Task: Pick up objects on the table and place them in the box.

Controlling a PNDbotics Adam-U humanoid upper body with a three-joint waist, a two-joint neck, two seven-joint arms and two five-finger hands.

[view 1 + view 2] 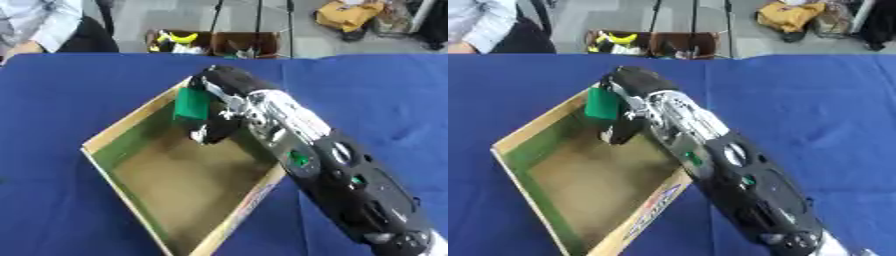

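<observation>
The right robot hand [219, 95] reaches in from the lower right corner of the table and hangs over the far corner of the cardboard box [109, 137], which lies open on the blue table [52, 90] with its corner toward the robot. The fingers are curled round a small green object [191, 106], held on its right side and top, so that most of its flat green face shows to the left. It hangs above the box's inside, close to the far wall, and no contact with the floor of the box is visible.

The object looks like a small, flat-sided block or packet. Judging by how little of the hand it takes, it is probably light and stiff enough to keep its shape. Its smooth faces could slip, so opposite flat sides are the sensible place to hold it. A short drop into the box should do it no harm.

The left robot hand does not show.
</observation>
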